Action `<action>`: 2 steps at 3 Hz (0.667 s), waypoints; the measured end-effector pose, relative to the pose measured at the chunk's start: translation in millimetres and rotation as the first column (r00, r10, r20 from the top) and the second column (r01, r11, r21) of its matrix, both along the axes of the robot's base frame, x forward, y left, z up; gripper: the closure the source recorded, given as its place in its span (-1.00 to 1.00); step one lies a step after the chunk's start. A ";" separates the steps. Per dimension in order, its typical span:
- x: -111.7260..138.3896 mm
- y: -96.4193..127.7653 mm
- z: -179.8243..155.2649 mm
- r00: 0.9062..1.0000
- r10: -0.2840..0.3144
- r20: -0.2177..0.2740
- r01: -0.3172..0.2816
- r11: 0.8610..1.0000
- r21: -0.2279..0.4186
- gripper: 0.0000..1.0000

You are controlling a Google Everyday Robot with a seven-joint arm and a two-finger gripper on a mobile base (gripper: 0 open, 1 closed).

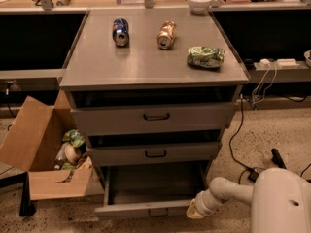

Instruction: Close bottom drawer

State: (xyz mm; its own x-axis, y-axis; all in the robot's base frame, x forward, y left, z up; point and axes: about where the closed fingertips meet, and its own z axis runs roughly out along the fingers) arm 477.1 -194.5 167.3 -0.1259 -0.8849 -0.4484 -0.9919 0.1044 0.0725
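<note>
The bottom drawer [146, 209] stands pulled well out from the foot of the cabinet [146, 64]. I have the gripper [195, 210] low at the right-hand corner of the drawer's front panel, touching it or just beside it. I cannot tell whether it is spread or pressed together. I judge it sits there to push the panel inward, though a push so far off-centre may skew the drawer. The cardboard box [39, 144] by the cabinet's left edge looks clear of the travel.
</note>
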 end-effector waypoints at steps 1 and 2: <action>3.2 -0.7 -0.2 1.000 -0.005 0.006 0.005 1.000 0.002 1.00; 14.2 -2.5 -0.5 0.999 -0.019 0.026 0.018 1.000 0.009 1.00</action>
